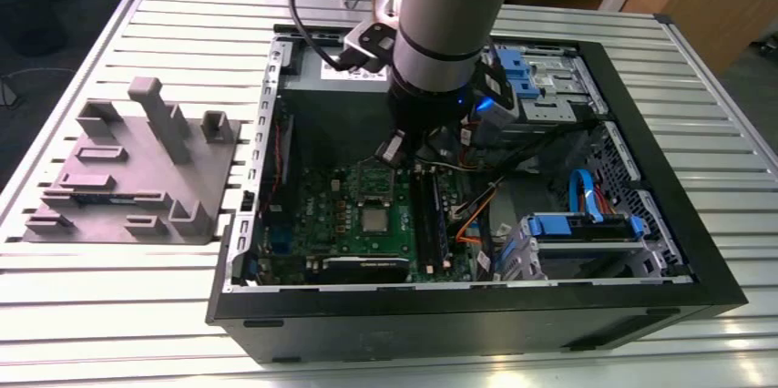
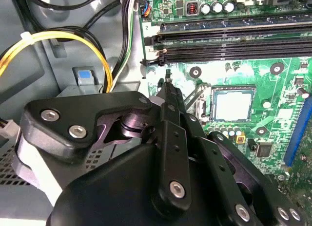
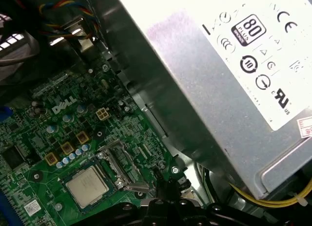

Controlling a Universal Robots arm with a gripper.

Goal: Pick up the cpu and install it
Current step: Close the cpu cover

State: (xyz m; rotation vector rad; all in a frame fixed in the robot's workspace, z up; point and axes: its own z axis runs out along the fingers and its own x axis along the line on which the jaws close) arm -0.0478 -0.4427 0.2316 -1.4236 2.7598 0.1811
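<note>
The cpu (image 2: 233,104) already lies seated in the motherboard socket (image 2: 211,111). The hand (image 2: 165,87) hovers just beside that socket, clenched and empty.

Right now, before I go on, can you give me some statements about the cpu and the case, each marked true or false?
1. The cpu lies in its socket on the green board. True.
2. The gripper holds the cpu. False: the cpu lies on the board, apart from the gripper.
3. A grey fixture stands outside the case, at the exterior view's left. True.
4. The arm hangs over the fixture. False: it reaches down into the open case.
</note>
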